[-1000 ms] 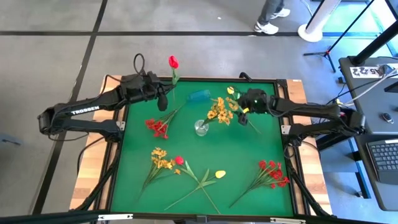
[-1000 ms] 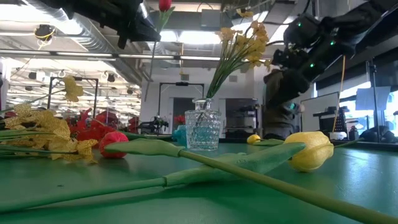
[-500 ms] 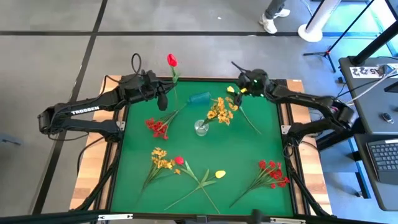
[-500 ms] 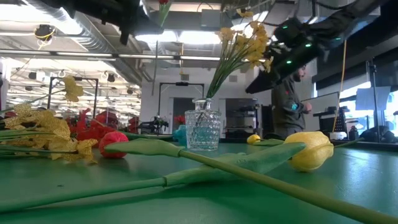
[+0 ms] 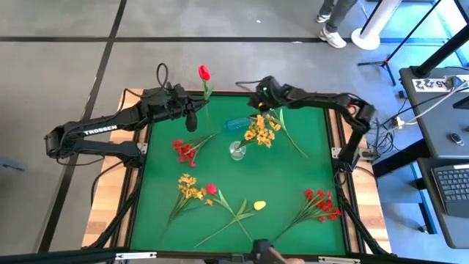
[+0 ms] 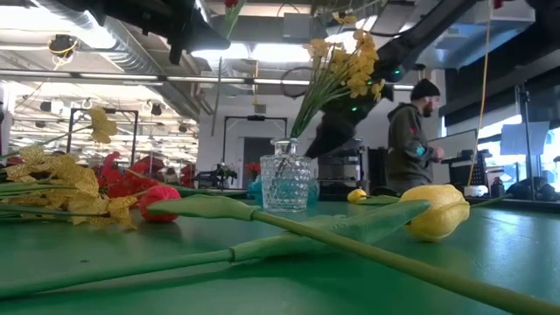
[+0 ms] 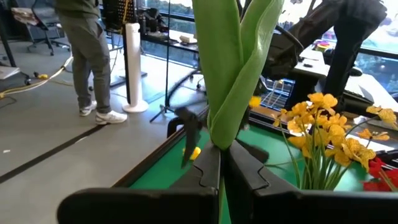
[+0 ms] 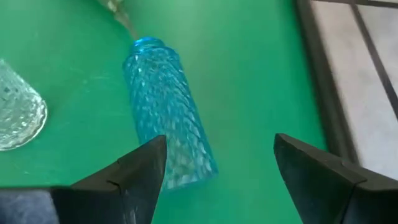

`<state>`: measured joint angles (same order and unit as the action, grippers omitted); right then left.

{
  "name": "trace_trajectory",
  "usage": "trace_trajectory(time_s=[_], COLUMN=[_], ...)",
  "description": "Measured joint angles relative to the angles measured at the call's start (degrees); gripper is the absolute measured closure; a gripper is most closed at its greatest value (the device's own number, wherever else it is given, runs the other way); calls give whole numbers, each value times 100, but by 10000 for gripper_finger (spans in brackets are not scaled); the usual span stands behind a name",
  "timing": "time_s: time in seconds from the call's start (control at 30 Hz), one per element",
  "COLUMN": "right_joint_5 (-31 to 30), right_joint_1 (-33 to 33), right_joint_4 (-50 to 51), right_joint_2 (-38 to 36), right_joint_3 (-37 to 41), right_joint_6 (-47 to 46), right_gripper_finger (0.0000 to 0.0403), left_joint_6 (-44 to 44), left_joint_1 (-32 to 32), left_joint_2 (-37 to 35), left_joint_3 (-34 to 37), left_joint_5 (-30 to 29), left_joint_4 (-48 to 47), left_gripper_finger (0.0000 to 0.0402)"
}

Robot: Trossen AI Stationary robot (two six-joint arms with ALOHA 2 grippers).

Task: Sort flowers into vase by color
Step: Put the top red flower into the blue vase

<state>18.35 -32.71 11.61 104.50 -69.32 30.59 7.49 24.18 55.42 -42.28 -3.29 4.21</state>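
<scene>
A red tulip (image 5: 204,73) on a leafy green stem stands upright at the table's far left, with my left gripper (image 5: 193,111) shut on it. A clear glass vase (image 5: 237,151) at the table's middle holds yellow-orange flowers (image 5: 259,130). A blue glass vase (image 8: 165,106) lies on its side near the far edge. My right gripper (image 8: 214,168) hovers open just above it, its fingers apart and touching nothing. Red clusters (image 5: 185,149), a yellow cluster (image 5: 190,187), a red bud (image 5: 211,189) and yellow buds (image 5: 259,205) lie flat on the green mat. My left gripper pinches the tulip's stem and its wrapped leaves (image 7: 221,134) between its two fingers, below the bloom. The fingers come in almost level from the table's left. The tulip stands upright, lifted clear of the mat, its bloom above the fingers.
A second red cluster (image 5: 321,202) lies at the near right, and a yellow bud (image 5: 272,107) with its long stem lies right of the clear vase. The mat's raised dark frame (image 8: 323,81) runs close to the blue vase. A person (image 6: 411,131) stands beyond the table.
My right gripper has swept toward the table's left along the far edge, from right of the yellow flowers to above the blue vase, tipping downward and rolling, still open. The tulip has stayed where it was.
</scene>
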Motion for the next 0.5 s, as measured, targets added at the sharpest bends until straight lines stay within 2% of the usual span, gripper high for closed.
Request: trace_trajectory(time_s=[0.23, 0.5], right_joint_5=[-133, -524], right_joint_1=[444, 538], right_joint_4=[92, 300], right_joint_2=[526, 995], right_joint_3=[-137, -134], right_joint_6=[133, -49], right_gripper_finger=[107, 107], left_joint_6=[48, 56], left_joint_1=[-12, -37], left_joint_2=[0, 0], left_joint_3=[0, 0], left_joint_5=[24, 44], left_joint_4=[-206, -219], left_gripper_finger=[401, 398])
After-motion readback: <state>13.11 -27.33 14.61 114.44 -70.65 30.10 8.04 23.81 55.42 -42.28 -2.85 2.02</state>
